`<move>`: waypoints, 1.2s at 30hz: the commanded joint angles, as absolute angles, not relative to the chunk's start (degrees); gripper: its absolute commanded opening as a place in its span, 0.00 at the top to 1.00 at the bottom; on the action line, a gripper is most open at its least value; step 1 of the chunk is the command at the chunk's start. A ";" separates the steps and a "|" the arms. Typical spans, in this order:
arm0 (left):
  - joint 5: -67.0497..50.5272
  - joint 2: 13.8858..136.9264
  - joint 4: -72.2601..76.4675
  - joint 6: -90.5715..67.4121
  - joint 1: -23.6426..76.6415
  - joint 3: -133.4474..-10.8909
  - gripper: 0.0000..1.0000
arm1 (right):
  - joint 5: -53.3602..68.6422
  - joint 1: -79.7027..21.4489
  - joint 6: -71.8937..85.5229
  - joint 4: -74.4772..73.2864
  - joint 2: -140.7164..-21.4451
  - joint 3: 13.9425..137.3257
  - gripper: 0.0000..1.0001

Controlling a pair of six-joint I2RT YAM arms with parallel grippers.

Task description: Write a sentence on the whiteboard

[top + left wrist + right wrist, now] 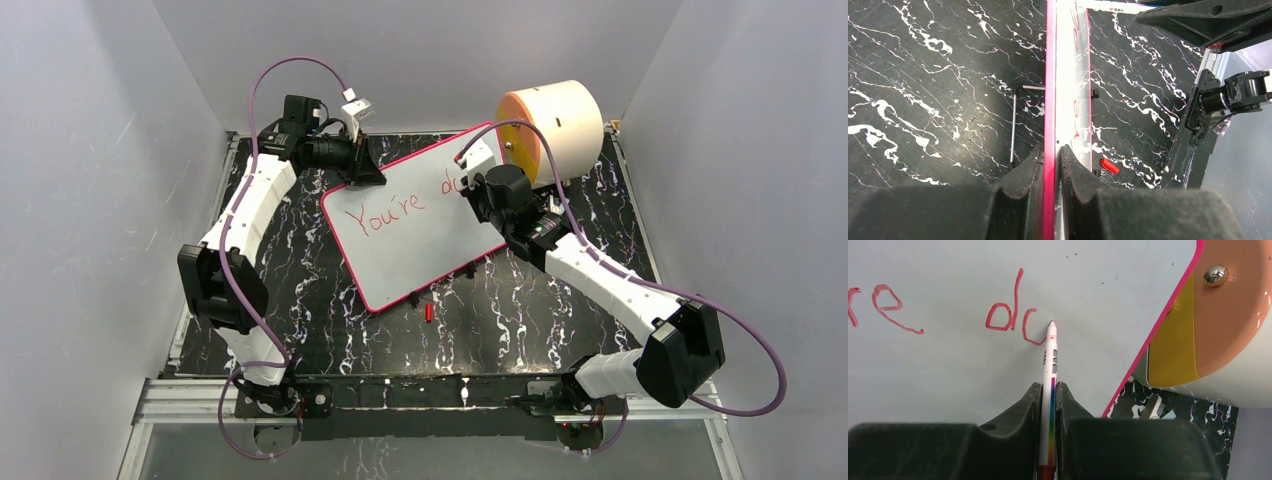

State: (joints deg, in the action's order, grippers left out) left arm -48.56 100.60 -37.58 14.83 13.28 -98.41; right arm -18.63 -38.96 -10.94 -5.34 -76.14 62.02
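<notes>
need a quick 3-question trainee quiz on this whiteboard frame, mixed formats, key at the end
1. True or false: the left gripper is clamped on the whiteboard at its pink edge.
2. What does the right gripper hold? A) a marker, tip on the board B) an eraser C) nothing
3. Fill in: the last complete letter of the red lettering is ___.
Key: 1 true; 2 A; 3 d
</notes>
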 commanded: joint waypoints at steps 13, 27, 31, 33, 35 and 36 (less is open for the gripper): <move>-45.46 102.57 -45.62 18.38 16.70 -96.81 1.00 | -15.47 -38.71 -10.37 -0.47 -75.41 63.19 1.00; -45.09 102.51 -45.61 18.36 16.77 -96.82 1.00 | -14.49 -38.68 -10.11 -0.44 -74.62 62.97 1.00; -45.16 102.65 -45.61 18.29 16.73 -96.92 1.00 | -14.20 -38.67 -10.13 -0.49 -74.62 63.02 1.00; -45.15 102.61 -45.62 18.28 16.72 -96.91 1.00 | -13.87 -38.72 -10.11 -0.44 -74.62 62.94 1.00; -45.15 102.66 -45.62 18.28 16.75 -96.93 1.00 | -13.58 -38.67 -10.11 -0.48 -74.61 63.09 1.00; -45.16 102.63 -45.60 18.28 16.73 -96.91 1.00 | -13.48 -38.70 -10.11 -0.46 -74.55 63.10 1.00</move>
State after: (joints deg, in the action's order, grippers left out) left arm -48.47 100.60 -37.60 14.83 13.28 -98.41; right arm -15.66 -38.63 -10.72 -4.19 -75.88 62.02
